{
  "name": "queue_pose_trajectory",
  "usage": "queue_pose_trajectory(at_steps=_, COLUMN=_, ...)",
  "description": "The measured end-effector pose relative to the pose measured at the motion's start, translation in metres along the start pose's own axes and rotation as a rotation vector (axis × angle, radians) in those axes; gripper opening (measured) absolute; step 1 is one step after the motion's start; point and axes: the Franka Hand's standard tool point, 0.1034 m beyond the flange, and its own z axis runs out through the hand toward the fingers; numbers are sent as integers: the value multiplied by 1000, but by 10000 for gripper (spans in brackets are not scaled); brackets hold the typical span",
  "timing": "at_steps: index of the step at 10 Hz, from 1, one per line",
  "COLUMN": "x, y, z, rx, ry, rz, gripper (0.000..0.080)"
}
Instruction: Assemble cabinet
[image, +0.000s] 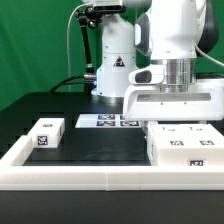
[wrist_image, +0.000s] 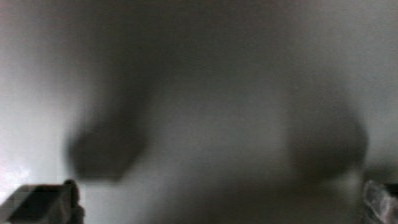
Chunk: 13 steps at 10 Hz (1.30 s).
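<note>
A large white cabinet piece (image: 185, 147) with small square tags lies at the exterior view's right, against the front rail. My gripper (image: 180, 122) hangs right behind it, its wide white hand almost at the piece's back edge and its fingertips hidden from this view. In the wrist view a blurred pale surface (wrist_image: 196, 90) with dark shadows fills the picture. My gripper (wrist_image: 210, 205) is open there, with one dark fingertip (wrist_image: 39, 205) at each lower corner, far apart. A small white tagged block (image: 46, 134) stands apart at the exterior view's left.
The marker board (image: 105, 121) lies flat at the back middle, in front of the robot base (image: 115, 70). A long low white border rail (image: 100, 178) runs along the front and up the left side. The table is black, the backdrop green.
</note>
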Motion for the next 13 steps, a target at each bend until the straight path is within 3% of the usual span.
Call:
queue_pose_trajectory(at_steps=9, x=10, y=-6, z=1, rx=5, ry=25, rz=-38, gripper=796)
queue_pose_trajectory(at_steps=12, x=21, y=-7, z=1, rx=8, ry=38, rz=-62, gripper=796)
queue_pose_trajectory(at_steps=13, x=22, y=-6, z=1, rx=8, ry=39, rz=-64, gripper=684)
